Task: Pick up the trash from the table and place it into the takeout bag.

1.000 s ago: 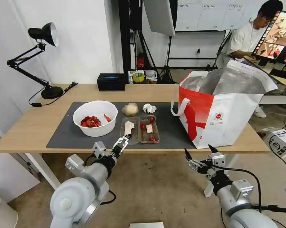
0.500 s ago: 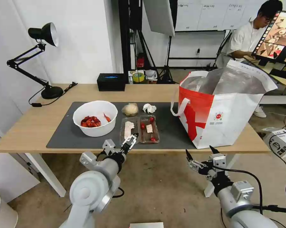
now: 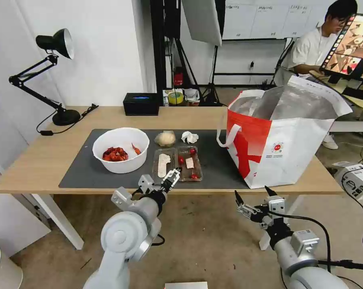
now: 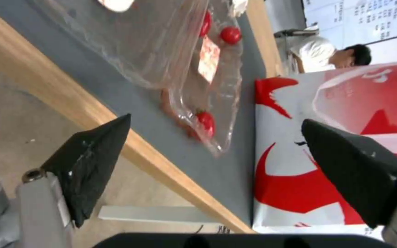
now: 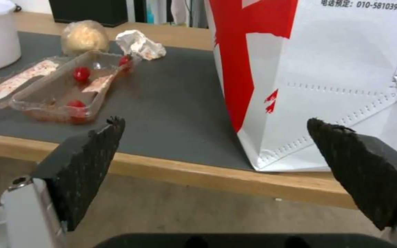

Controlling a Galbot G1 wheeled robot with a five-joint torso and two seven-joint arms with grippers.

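Where the left gripper hangs at the near edge of the counter, jaws spread and empty, the clear tray lies just beyond them on the grey mat, its two hinged halves side by side and each running away from the robot. Left arm nearer by far; the right gripper, jaws likewise spread and empty, waits below the counter edge in front of the takeout bag. Bowl, bagged bread roll and tissue wad rest on the mat; the bag stands open on the tray's right.
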